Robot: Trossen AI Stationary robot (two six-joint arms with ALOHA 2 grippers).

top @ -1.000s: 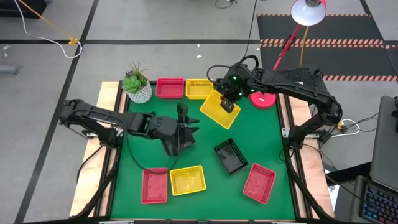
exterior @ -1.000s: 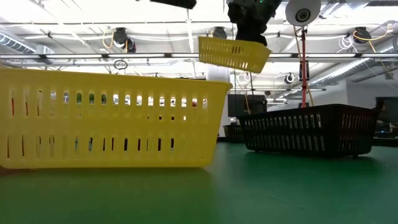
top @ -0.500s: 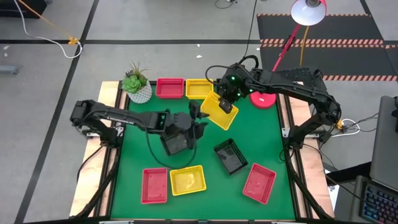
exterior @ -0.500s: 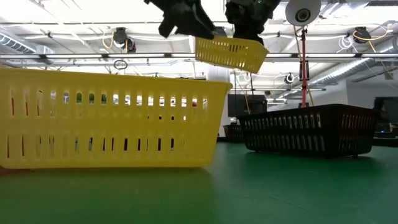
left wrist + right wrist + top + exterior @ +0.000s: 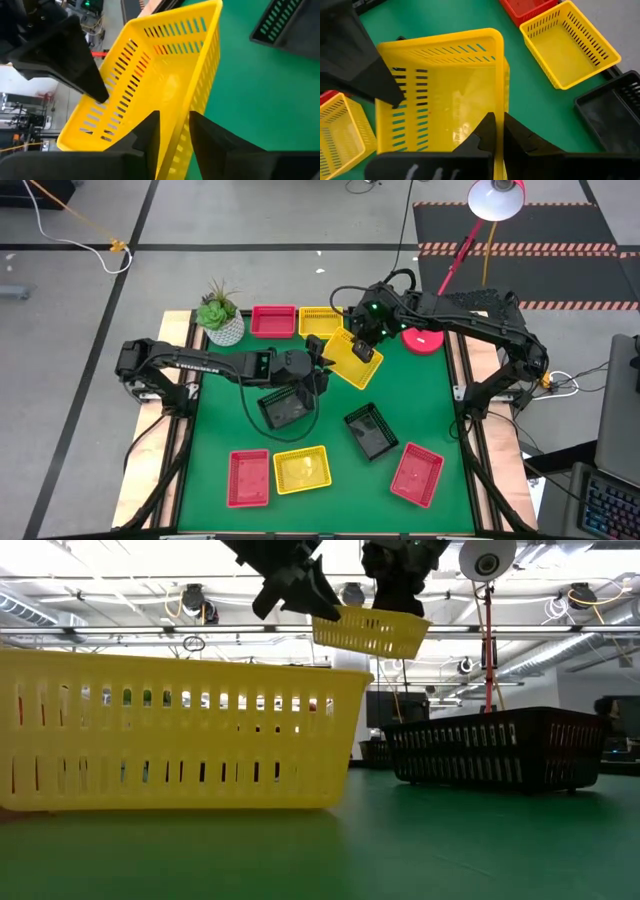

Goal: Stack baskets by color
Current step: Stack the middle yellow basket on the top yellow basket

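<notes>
near edge of desk: a red basket [image 5: 249, 477], a yellow basket [image 5: 301, 469] and another red basket [image 5: 418, 474] sit on the green desk [image 5: 430, 400], apart from one another.
middle: 2 black baskets, one [image 5: 371, 430] right of centre, the other [image 5: 284, 409] under the left arm.
held basket: a yellow basket [image 5: 352, 356] hangs tilted in the air, clear of the desk.
right tool [image 5: 496, 131]: fingers pressed together on that basket's wall.
left tool [image 5: 174, 131]: fingers straddle the opposite wall with a narrow gap; whether they pinch it yet I cannot tell.
far edge: a red basket [image 5: 273, 320] and a yellow basket [image 5: 318, 321] side by side, likely the stacking target.
risk: with 2 tools on one basket, any mismatched pull could twist the thin mesh or slip it free to drop onto the desk below.
</notes>
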